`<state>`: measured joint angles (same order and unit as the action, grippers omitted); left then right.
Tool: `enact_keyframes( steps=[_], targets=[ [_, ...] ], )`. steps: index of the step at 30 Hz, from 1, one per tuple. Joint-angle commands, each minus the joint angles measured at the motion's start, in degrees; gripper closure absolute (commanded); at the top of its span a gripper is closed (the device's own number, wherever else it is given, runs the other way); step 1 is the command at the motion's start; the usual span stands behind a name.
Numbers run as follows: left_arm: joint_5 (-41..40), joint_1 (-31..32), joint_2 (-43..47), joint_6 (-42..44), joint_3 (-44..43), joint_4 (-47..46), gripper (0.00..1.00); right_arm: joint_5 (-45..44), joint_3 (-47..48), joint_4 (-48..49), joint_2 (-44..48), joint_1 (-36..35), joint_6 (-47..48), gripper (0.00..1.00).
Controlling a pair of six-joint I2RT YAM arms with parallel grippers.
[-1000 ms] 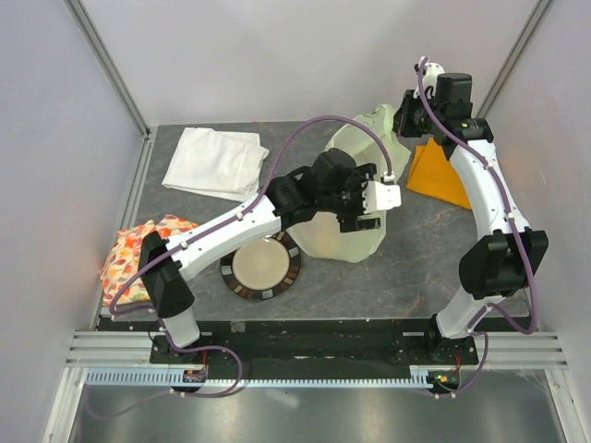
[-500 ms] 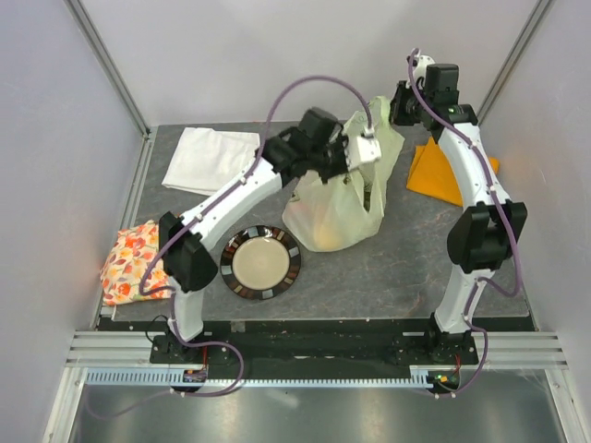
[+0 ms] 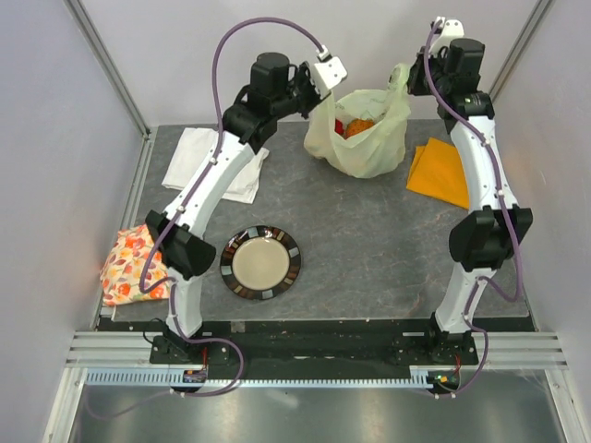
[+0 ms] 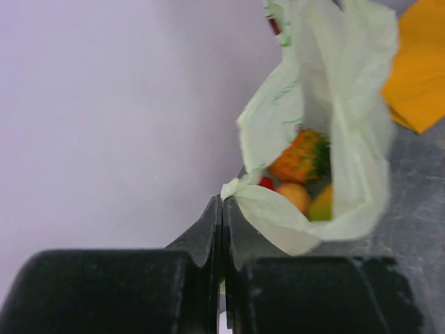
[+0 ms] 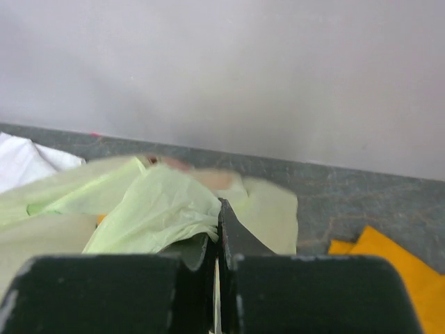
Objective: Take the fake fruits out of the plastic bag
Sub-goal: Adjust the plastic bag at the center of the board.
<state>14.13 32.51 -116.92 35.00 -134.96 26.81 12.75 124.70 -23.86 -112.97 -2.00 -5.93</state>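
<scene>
Bag (image 3: 365, 148) at twelve o'clock: your left gripper (image 4: 222, 209) and right gripper (image 5: 217, 212) each pinch its rim tight. Tip it gently so fruits (image 3: 354, 126) roll out.

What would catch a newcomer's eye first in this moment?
The pale-green plastic bag is held open at the far side of the table, between the left gripper and the right gripper, each shut on its rim. The fake fruits show inside its mouth, a pineapple among them. A dark-rimmed plate lies nearer the arms' bases.
</scene>
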Motion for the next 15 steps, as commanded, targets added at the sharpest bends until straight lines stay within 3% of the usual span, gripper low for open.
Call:
enact_keyframes(
  steps=[1,6,9,10,11,12,13,15],
  targets=[
    [6.2,2.0,13.3,-1.3,15.1,-3.9,0.99,0.9,-8.8,-0.2,10.6,0.5,4.2,1.0],
    [4.9,5.1,25.2,-6.1,39.9,-3.4,0.98,0.9,-37.5,-0.4,26.5,0.7,8.6,1.0],
    [4.9,5.6,30.8,-12.0,49.0,-2.6,0.98,0.5,-53.0,-1.4,35.3,0.7,9.7,1.0],
    [4.5,5.9,32.7,-12.7,51.0,-2.7,0.97,0.5,-55.7,-3.0,37.1,0.8,9.9,0.94],
    [4.2,6.1,33.4,-13.3,52.5,-2.6,0.92,1.1,-59.1,-4.3,39.8,0.8,11.0,0.64],
    [4.2,6.2,33.9,-14.3,54.8,-2.5,0.84,1.6,-59.6,-7.8,40.7,0.7,11.9,0.52],
    [5.2,6.3,34.3,-14.4,55.5,-1.9,0.66,2.1,-59.1,-9.8,41.3,0.7,13.0,0.46],
    [5.2,6.3,35.5,-16.0,56.6,-1.0,0.5,2.7,-54.0,-13.7,43.0,0.7,16.0,0.38]
  ],
)
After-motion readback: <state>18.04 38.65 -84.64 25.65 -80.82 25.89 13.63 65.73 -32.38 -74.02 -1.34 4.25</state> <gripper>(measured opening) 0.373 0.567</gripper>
